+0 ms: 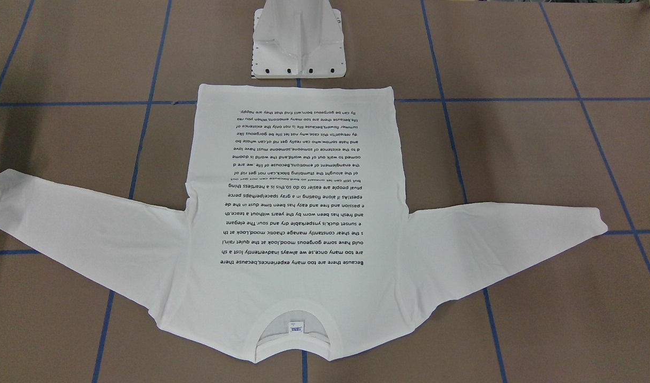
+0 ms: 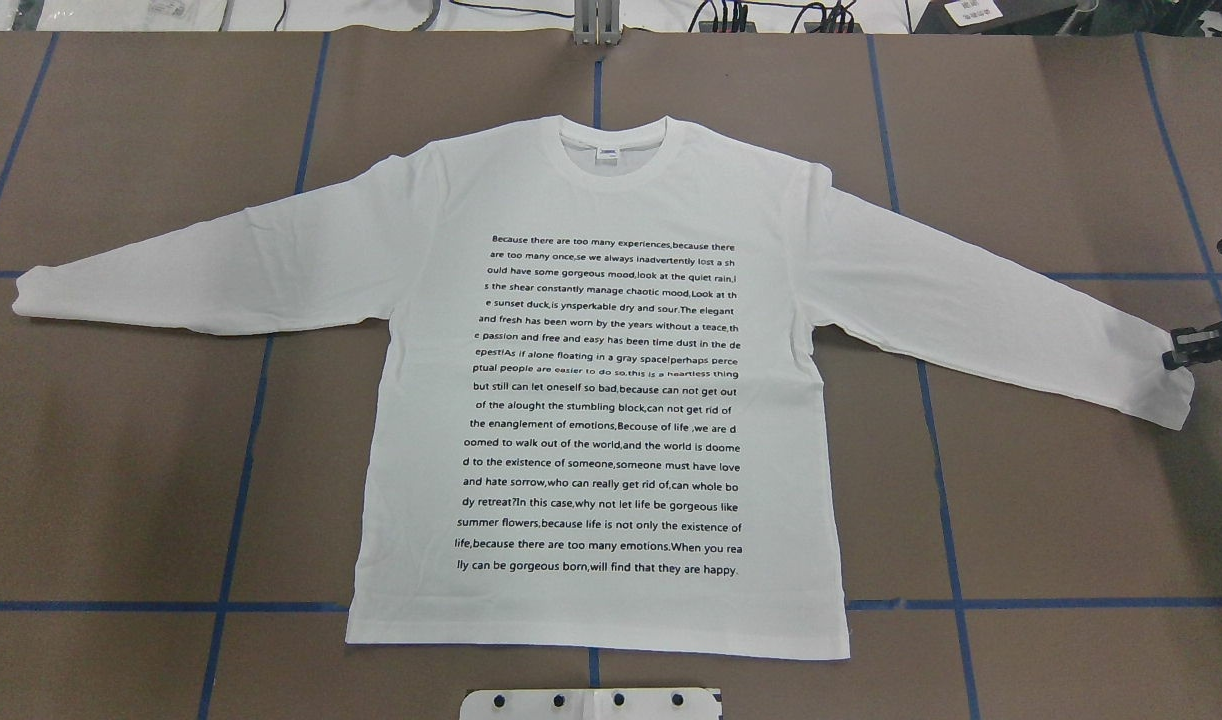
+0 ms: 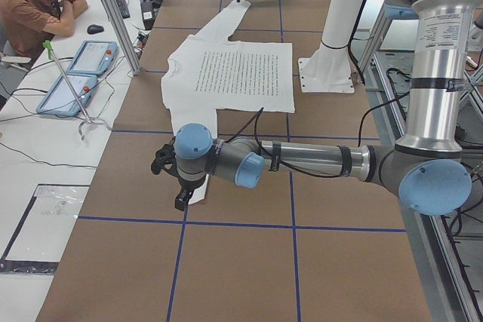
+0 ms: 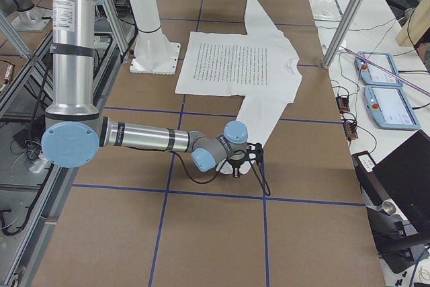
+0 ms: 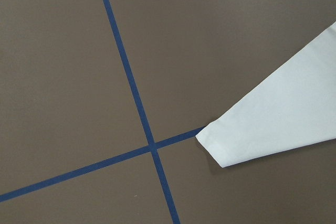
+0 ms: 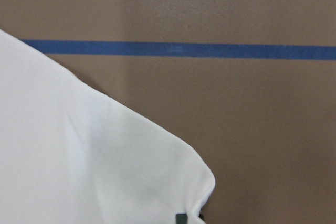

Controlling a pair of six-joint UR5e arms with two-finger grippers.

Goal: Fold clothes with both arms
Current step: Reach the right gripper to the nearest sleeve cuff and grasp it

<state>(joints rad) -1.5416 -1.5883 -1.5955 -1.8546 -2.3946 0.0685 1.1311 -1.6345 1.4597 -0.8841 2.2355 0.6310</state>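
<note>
Closest to the lens, in the right wrist view, the right sleeve cuff (image 6: 173,182) of the white shirt (image 2: 421,300) is lying on the brown table (image 2: 1071,500). You are seeing one dark fingertip (image 6: 181,217) of the right hand (image 2: 1174,358) touching the cuff's edge at 6 o'clock, where the cloth is puckering slightly; that hand is pinching the cloth. From overhead, the shirt is lying flat and face up in the middle of the table, its ribbed collar (image 2: 626,150) and small neck label (image 2: 608,154) pointing to 12 o'clock and its hem to 6 o'clock, just short of the white pedestal base (image 2: 591,703). The block of black text (image 2: 601,405) is running down the chest. Both sleeves are spreading out, one toward 9 o'clock and the other toward 4 o'clock, where the right hand is meeting it. The left sleeve cuff (image 5: 226,148) is resting with its corner touching a blue tape line (image 5: 126,72), at 3 o'clock from the tape crossing. In the left side view the left arm (image 3: 317,160) is reaching low across the table and the left hand (image 3: 179,197) is hanging, fingers down, over that cuff; only this view is showing it, so you cannot tell how wide it is standing. A person (image 3: 34,5) is sitting at the bench beyond the table.
</note>
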